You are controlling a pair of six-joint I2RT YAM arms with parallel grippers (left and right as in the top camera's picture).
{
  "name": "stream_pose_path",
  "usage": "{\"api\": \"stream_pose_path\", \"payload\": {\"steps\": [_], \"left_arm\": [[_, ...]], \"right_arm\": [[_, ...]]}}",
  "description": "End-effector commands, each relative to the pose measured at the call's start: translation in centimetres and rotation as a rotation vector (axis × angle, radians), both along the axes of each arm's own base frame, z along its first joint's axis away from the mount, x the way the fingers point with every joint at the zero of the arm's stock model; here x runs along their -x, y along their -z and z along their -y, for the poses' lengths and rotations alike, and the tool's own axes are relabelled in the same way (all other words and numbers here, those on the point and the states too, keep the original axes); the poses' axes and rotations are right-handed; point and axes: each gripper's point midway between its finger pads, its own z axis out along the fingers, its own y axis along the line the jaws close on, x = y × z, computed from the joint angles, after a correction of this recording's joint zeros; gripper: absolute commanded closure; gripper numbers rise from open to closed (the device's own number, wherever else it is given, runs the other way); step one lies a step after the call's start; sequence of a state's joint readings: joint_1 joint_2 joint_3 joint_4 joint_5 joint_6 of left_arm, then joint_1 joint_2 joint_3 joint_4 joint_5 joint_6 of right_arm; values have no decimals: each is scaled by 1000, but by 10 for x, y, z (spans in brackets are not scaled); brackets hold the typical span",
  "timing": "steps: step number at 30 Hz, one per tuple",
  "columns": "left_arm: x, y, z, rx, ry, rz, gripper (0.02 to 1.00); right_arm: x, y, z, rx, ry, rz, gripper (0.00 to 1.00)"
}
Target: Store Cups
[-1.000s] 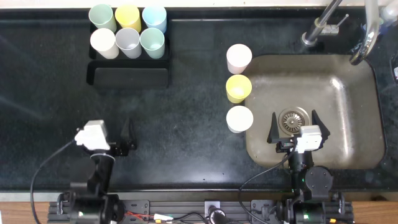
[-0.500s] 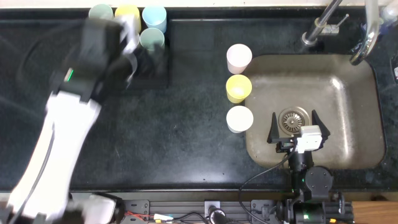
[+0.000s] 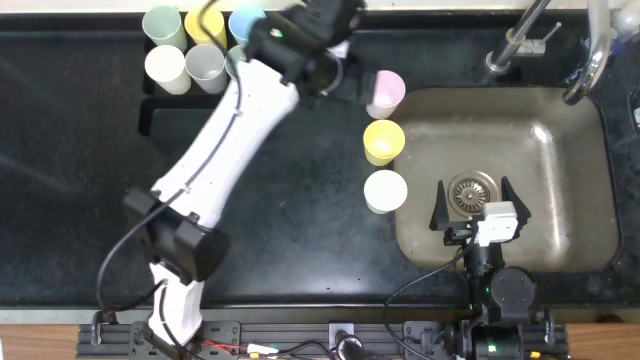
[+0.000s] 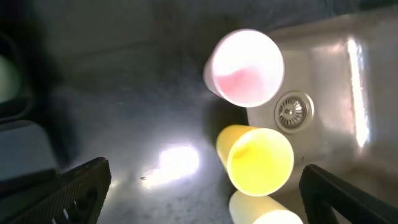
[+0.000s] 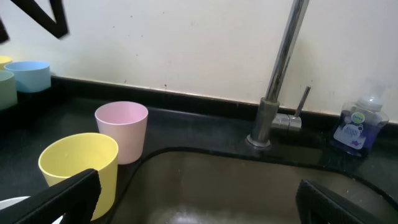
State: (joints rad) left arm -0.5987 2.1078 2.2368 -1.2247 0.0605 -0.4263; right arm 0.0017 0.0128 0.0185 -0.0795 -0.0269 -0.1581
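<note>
Three loose cups stand in one row on the counter (image 3: 300, 230) along the left edge of the sink (image 3: 570, 200): 1 pink cup (image 3: 385, 92), 1 yellow cup (image 3: 383, 142), 1 white cup (image 3: 385, 190). All are upright and close together, mouths up.

One rack (image 3: 175, 118) sits well apart at the counter's far left. Cups counted in it: 5, namely pale green cup (image 3: 162, 22), second yellow cup (image 3: 197, 25), blue cup (image 3: 243, 22), cream cup (image 3: 165, 68), grey cup (image 3: 207, 65). My left arm crosses the rack's right end, so I cannot confirm a sixth.

My left gripper (image 4: 205, 168) hangs lifted over bare counter just beside the pink and yellow cups, fingers spread wide, nothing held. My right gripper (image 3: 475, 205) sits over the sink near the 1 drain (image 3: 472, 190), fingers likewise apart, empty.

Also noted: 1 tap (image 5: 280, 74), 1 soap bottle (image 5: 359, 127).
</note>
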Motion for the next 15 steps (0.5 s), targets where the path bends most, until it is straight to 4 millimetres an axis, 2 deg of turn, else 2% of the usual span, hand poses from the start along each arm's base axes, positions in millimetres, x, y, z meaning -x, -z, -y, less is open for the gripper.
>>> {"api": "stream_pose_path", "payload": {"steps": [1, 7, 15], "left_arm": [[-12, 11, 5, -22, -72, 14, 18], [-29, 46, 16, -20, -109, -16, 18], [-54, 52, 41, 93, -132, 32, 18]], "right_arm": [[0, 4, 0, 3, -3, -1, 3], [0, 4, 0, 3, -3, -1, 5], [0, 4, 0, 3, -3, -1, 3]]}}
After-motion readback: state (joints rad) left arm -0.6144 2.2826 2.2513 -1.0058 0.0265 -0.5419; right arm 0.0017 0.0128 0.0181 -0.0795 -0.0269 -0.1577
